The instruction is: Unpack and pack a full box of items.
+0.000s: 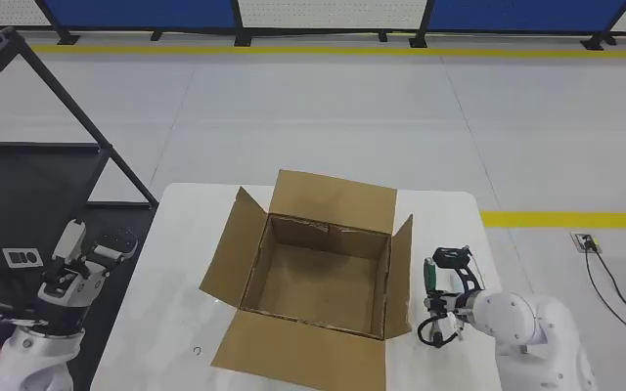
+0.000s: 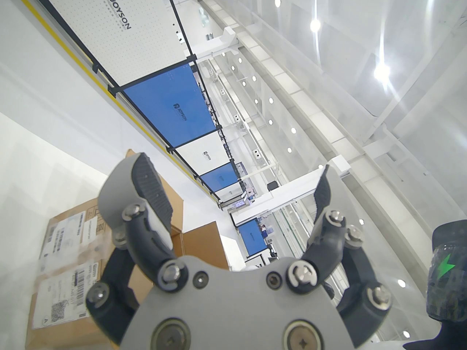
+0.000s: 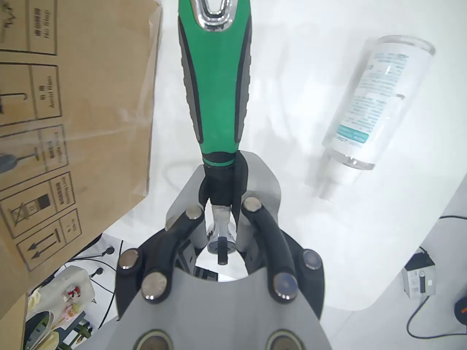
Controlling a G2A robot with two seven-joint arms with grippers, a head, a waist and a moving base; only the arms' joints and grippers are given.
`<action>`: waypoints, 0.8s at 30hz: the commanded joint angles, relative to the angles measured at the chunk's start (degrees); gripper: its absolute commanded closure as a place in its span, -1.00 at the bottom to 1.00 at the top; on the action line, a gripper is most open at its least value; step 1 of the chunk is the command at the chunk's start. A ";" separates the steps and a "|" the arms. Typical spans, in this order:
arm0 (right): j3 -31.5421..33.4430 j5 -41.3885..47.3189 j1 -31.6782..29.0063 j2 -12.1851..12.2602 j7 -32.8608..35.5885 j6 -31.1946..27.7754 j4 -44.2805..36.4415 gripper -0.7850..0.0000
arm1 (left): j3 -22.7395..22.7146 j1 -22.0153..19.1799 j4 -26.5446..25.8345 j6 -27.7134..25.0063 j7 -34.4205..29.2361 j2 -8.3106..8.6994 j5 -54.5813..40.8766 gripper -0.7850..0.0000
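Box (image 1: 313,288) flaps open, floor showing; right fingers (image 3: 266,183) pinch green-handled tool (image 3: 215,74), left fingers (image 2: 149,187) spread.

left gripper (image 2: 233,164): jaws wide apart, tilted upward | right gripper (image 3: 222,181): jaws clamped on green-handled tool (image 3: 215,74)

White surface with rounded corners (image 1: 176,293), standing on a pale grey floor (image 1: 323,108). Across the far floor, a yellow taped line (image 1: 293,49) running along the feet of blue partition panels (image 1: 137,10); among those panels, white perforated boards (image 2: 109,30). Off the surface's left side, a black metal frame (image 1: 99,147) with a slanted bar. On the floor to the right, a white socket block (image 1: 584,240) with a thin black cable (image 1: 606,279) trailing away. Overhead, bright round ceiling lamps (image 2: 381,71).
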 commanded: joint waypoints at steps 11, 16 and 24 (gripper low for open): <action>-5.03 -7.00 4.95 0.27 0.62 6.49 8.72 1.00 | 0.00 0.00 0.00 0.00 0.00 0.00 0.00 -1.00; -5.35 -5.97 6.35 0.29 -0.50 7.60 12.30 0.64 | 0.00 0.00 0.00 0.00 0.00 0.00 0.00 -1.00; -5.36 -4.84 6.88 0.59 -1.75 7.52 14.18 0.36 | 0.00 0.00 0.00 0.00 0.00 0.00 0.00 -1.00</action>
